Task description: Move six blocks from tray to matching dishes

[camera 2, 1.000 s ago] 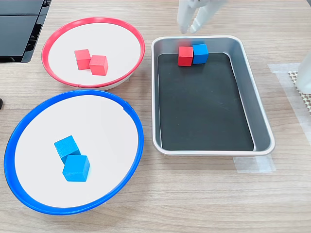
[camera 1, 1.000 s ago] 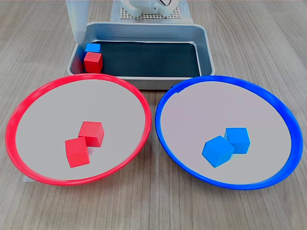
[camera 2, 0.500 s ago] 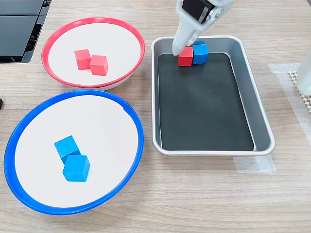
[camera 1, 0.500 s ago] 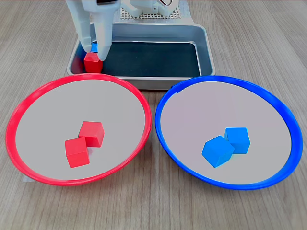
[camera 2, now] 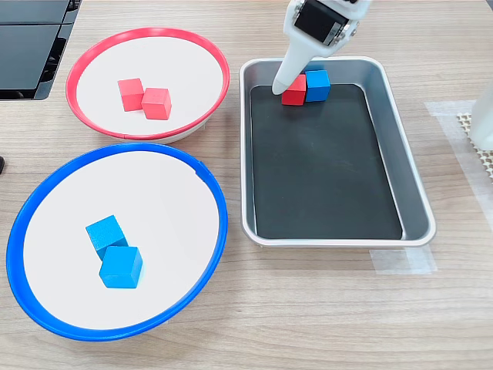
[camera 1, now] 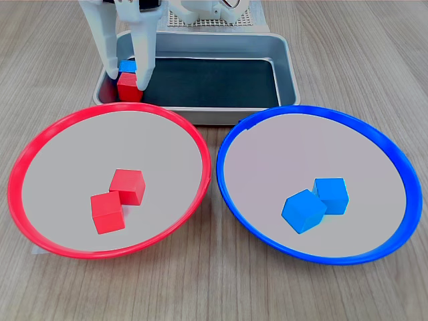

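The silver tray (camera 1: 284, 60) (camera 2: 385, 131) holds a red block (camera 1: 128, 88) (camera 2: 293, 92) and a blue block (camera 1: 127, 66) (camera 2: 316, 84) side by side in one corner. My white gripper (camera 1: 126, 79) (camera 2: 286, 83) is open and lowered into that corner, one finger on each side of the red block. The red-rimmed dish (camera 1: 67, 147) (camera 2: 181, 65) carries two red blocks (camera 1: 127, 186) (camera 2: 156, 103). In the blue-rimmed dish (camera 1: 281, 154) (camera 2: 162, 193) lie two blue blocks (camera 1: 331, 195) (camera 2: 120, 267).
The arm's white base (camera 1: 207, 8) on a mesh mat stands behind the tray in the first exterior view. A black device (camera 2: 31, 38) sits at the second exterior view's top left. Tape (camera 2: 400, 262) marks the table by the tray's corner.
The gripper came in over the tray's corner and dropped until its open fingers straddle the red block. No block has moved.
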`<control>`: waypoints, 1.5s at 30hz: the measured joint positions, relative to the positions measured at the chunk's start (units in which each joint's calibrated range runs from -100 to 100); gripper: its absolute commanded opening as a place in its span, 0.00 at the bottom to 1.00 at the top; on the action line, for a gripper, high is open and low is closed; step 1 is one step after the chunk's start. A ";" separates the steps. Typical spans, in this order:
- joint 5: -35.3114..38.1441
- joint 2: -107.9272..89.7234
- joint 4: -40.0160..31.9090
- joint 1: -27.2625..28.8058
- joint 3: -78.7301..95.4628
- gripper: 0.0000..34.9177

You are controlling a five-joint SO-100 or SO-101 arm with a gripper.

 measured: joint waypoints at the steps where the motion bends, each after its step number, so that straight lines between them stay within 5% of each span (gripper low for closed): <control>1: 0.29 0.00 -0.49 -0.09 0.54 0.39; 9: 2.39 0.00 -5.06 0.44 5.81 0.36; 12: 2.98 0.00 -7.18 0.44 8.26 0.02; 19: 0.59 0.00 -7.42 -3.54 7.44 0.01; 29: -23.93 7.59 4.57 -14.60 -27.22 0.01; 31: -26.86 12.28 4.32 -14.34 -33.30 0.20; 33: -27.35 15.00 3.51 -14.34 -35.75 0.68; 34: -27.35 17.14 2.69 -13.98 -36.93 0.84; 36: -26.91 19.78 1.63 -13.45 -37.57 0.88; 39: -26.23 20.63 0.57 -12.04 -37.66 0.70; 43: -25.40 17.73 1.22 -11.24 -34.57 0.08; 45: -25.15 13.73 2.28 -10.35 -30.49 0.01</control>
